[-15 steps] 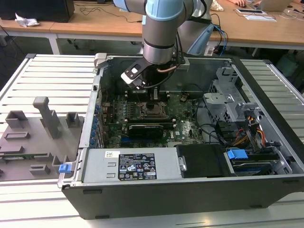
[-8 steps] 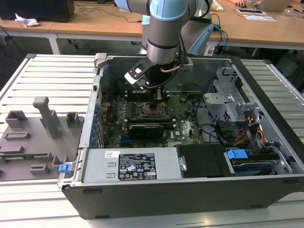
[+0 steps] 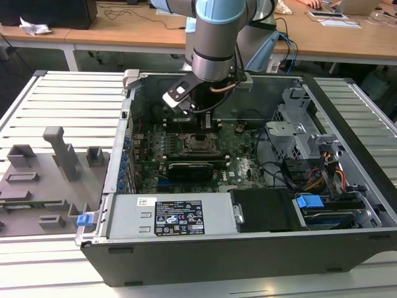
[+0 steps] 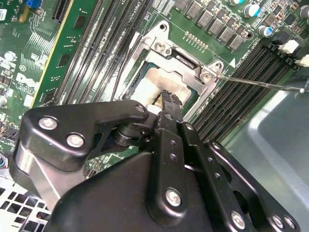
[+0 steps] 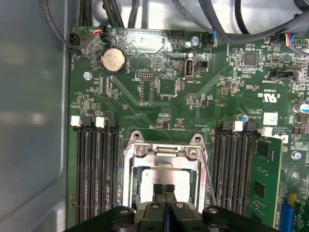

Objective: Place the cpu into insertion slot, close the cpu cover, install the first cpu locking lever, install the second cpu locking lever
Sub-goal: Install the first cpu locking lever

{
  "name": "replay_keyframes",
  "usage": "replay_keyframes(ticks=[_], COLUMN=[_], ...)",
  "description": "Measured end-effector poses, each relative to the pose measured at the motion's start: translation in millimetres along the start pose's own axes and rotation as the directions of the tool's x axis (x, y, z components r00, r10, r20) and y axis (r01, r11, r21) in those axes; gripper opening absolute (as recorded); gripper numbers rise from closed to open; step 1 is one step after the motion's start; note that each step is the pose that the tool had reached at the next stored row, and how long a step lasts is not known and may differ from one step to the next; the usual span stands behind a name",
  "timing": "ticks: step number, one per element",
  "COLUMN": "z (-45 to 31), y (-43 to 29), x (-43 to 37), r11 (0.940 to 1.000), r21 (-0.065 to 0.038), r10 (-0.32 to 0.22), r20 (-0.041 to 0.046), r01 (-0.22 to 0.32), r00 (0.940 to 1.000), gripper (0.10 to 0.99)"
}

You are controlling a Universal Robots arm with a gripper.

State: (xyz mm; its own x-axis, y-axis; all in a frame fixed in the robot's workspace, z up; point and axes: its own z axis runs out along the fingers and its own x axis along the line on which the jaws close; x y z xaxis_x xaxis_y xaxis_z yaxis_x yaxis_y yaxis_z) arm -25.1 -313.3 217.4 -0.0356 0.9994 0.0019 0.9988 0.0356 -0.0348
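First wrist view — fingers (image 5: 158, 191) together over cpu (image 5: 145, 182).

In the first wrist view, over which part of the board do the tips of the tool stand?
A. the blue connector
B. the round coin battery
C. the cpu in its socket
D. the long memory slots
C: in the first wrist view the tips of the tool stand together right over the pale cpu, within the metal frame of the cpu cover.

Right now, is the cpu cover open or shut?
Shut: in the first wrist view the cpu cover lies flat on the socket, and the cpu shows through its window.
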Motion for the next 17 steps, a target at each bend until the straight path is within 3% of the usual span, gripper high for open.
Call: replay_keyframes(ticks=[8, 12, 17], z=[-6.4, -13.7, -35.7], y=[-0.2, -0.5, -1.2], x=[0.0, 0.1, 0.2], r11=[1.0, 1.0, 1.0], r21=[0.0, 0.0, -0.002], r10=[0.0, 0.0, 0.0], r20=[0.0035, 0.006, 0.0073], r01=[0.0, 0.0, 0.0], r00=[1.0, 1.0, 1.0], gripper=[0.106, 0.106, 0.106])
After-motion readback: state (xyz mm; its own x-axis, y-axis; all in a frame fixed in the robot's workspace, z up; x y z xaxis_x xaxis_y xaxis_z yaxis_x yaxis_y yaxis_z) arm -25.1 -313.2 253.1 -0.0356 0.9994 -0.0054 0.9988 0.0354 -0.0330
